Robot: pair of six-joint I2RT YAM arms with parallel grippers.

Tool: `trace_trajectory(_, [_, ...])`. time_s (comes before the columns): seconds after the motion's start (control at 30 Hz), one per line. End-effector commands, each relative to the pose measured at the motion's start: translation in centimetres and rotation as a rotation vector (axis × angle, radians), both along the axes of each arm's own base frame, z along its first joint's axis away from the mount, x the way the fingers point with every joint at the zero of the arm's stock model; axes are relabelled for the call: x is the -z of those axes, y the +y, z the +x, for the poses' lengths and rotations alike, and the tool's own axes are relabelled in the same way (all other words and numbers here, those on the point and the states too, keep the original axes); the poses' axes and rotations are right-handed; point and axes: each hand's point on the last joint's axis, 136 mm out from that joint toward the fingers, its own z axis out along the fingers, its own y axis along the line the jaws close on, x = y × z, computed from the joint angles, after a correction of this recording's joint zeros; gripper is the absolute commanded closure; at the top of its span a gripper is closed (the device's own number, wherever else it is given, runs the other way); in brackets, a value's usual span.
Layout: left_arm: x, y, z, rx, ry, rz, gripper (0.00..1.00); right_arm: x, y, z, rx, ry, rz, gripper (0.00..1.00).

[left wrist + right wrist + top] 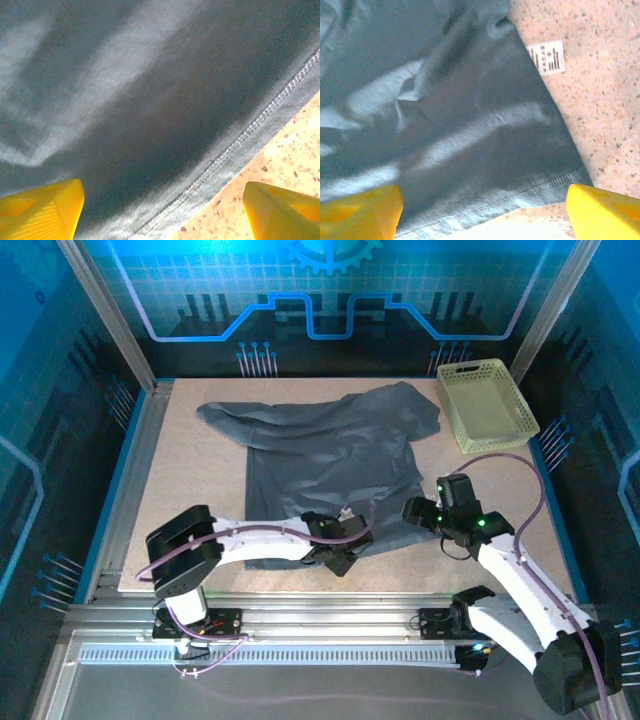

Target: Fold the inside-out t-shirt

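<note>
The inside-out t-shirt [330,445] lies spread and wrinkled on the table, dark slate-grey, its hem toward the arms. My left gripper [338,552] hovers over the hem near its middle; in the left wrist view its yellow fingers [42,210] stand wide apart over the stitched hem [235,145], nothing between them. My right gripper [420,515] is at the shirt's near right corner. Its fingers [602,212] are spread over the hem [520,195], open. A white care label [547,57] shows at the side seam.
A pale yellow-green plastic basket [487,405] stands at the far right of the speckled table [190,500]. Metal frame rails border the table on the left and near sides. Bare tabletop lies left of the shirt.
</note>
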Motion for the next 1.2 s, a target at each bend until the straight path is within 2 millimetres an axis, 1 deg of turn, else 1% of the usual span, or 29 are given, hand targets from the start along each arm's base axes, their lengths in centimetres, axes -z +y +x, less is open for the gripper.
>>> trace_trajectory(0.0, [0.0,-0.8,-0.3,0.048,0.026,0.013,0.21,0.6,0.2,-0.6,0.003,0.026,0.011,0.14])
trace_trajectory(0.23, [1.2,-1.1,-0.7,0.033,0.062,0.013,0.35,1.2,0.5,-0.5,-0.004,0.042,0.019,0.14])
trace_trajectory(0.47, [1.7,-1.2,-1.1,0.023,0.084,-0.001,0.53,0.8,0.6,-0.5,-0.011,0.044,0.015,0.14])
trace_trajectory(0.57, [1.7,-1.1,-1.0,0.023,0.08,0.0,0.57,0.7,0.7,-0.5,-0.011,0.046,0.013,0.14])
trace_trajectory(0.8, [1.7,-1.1,-0.9,0.016,0.075,-0.004,0.72,1.0,0.7,-0.6,-0.011,0.054,0.007,0.13])
trace_trajectory(0.9, [1.6,-1.1,-0.9,0.015,0.07,-0.011,0.76,1.1,0.7,-0.7,-0.013,0.057,0.005,0.13])
trace_trajectory(1.03, [1.4,-1.1,-0.8,0.009,0.06,-0.016,0.85,1.1,0.8,-0.8,-0.019,0.059,0.001,0.13])
trace_trajectory(1.17, [1.3,-1.2,-0.7,0.008,0.054,-0.027,0.91,1.2,0.8,-0.8,-0.02,0.062,-0.005,0.13])
